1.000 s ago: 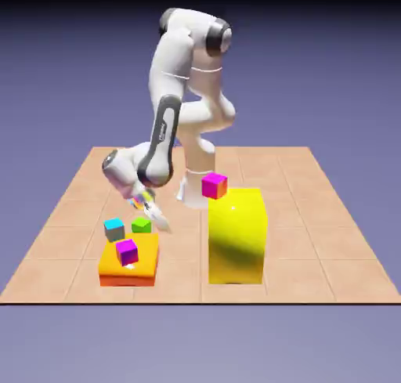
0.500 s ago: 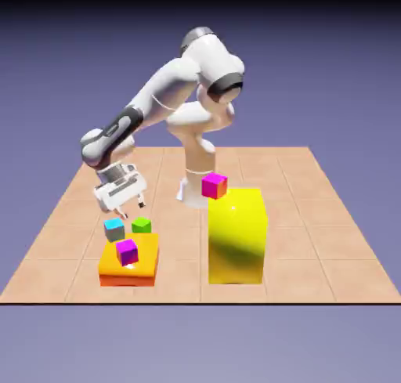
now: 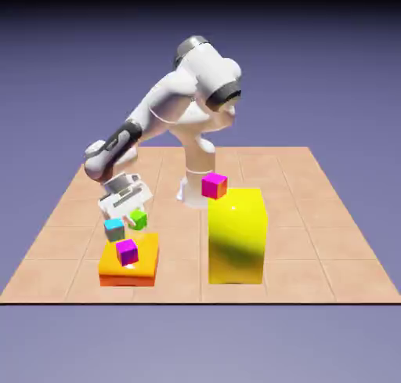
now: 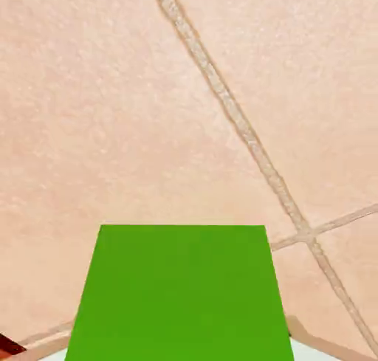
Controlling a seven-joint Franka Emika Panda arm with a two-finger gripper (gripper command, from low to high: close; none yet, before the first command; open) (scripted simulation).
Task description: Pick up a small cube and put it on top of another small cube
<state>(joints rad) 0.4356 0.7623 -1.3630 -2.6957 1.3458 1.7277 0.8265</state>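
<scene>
Hand (image 3: 135, 214) is clamped narrow on the small green cube (image 3: 139, 218), just off the desk (image 3: 313, 217) at two o'clock of the cyan cube (image 3: 114, 229); it looks light, rigid, smooth-faced, best pinched mid-height across opposite flat sides.

I work in a simulated test place, not a real room. My tabletop (image 3: 313, 217) is a flat square of pale tan tiles that seems to float, and behind it there is only a plain blue-violet backdrop (image 3: 329, 60) without walls or furniture. The things on it are simple coloured blocks with flat, clean faces: a tall yellow block (image 3: 237, 236), a low orange block (image 3: 129, 265) and some tiny cubes. My white arm (image 3: 168, 107) also looks rendered, smooth and shiny.
</scene>
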